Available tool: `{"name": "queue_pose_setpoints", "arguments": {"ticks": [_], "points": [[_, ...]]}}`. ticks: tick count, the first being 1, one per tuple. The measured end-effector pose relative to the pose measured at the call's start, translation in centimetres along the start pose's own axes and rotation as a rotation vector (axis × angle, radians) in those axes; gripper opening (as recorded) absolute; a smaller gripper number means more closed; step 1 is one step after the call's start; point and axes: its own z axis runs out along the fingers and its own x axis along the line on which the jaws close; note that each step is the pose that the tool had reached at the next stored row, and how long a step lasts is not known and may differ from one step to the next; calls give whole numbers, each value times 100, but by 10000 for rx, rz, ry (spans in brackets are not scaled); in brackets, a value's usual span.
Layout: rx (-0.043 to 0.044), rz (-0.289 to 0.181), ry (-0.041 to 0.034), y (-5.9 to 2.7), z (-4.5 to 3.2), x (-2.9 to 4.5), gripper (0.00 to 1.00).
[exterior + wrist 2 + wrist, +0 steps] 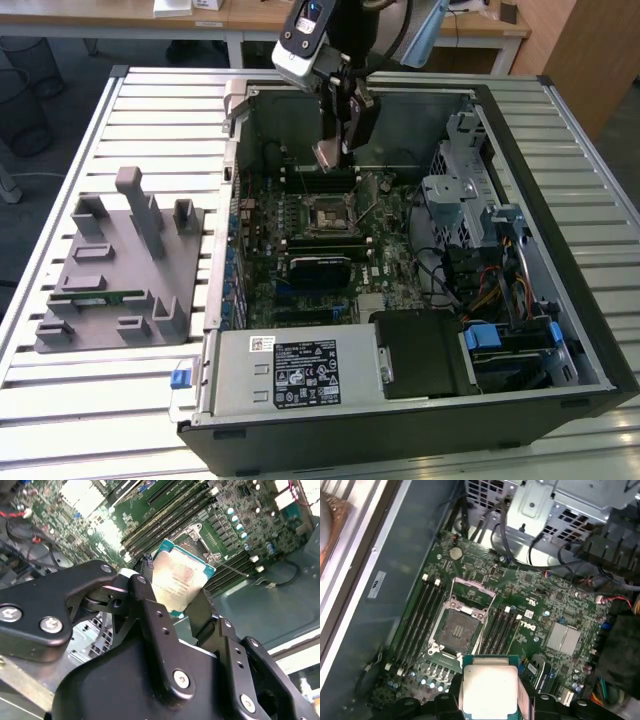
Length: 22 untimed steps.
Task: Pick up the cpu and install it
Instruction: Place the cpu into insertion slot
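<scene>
The black gripper [172, 597] is clamped on the cpu [181, 577], pinching two opposite edges, with the silver top tilted rather than level. It hangs inside the open computer case [420, 440] toward the far wall. The empty CPU socket [457, 630] on the motherboard [390, 260] lies below it, clearly apart, its retaining frame apparently open.

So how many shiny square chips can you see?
1. The cpu is gripped by the gripper, up in the air above the motherboard, not yet in the empty socket. More could be hidden elsewhere inside the computer case.
</scene>
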Motion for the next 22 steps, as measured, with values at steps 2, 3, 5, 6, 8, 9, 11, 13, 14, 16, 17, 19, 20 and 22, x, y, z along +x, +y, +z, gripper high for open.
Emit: {"name": "queue_pose_setpoints", "arguments": {"ticks": [2,3,5,6,8,9,11,13,14,16,17,19,20,22], "points": [[4,344,-11,0,14,0,53],[6,514,-17,-1,22,0,53],[11,865,-29,-1,36,1,53],[12,1038,-35,-1,43,1,53],[16,1381,-47,-2,57,1,53],[19,1549,-52,-2,64,1,53],[23,1827,-63,-2,81,5,53],[25,1909,-66,5,107,27,53],[24,1922,-66,10,123,42,53],[22,1946,-62,21,157,75,53],[22,1960,-62,25,175,88,53],[26,2007,-60,33,211,105,53],[27,2069,-60,37,230,107,53],[33,2287,-68,41,265,106,53]]}}
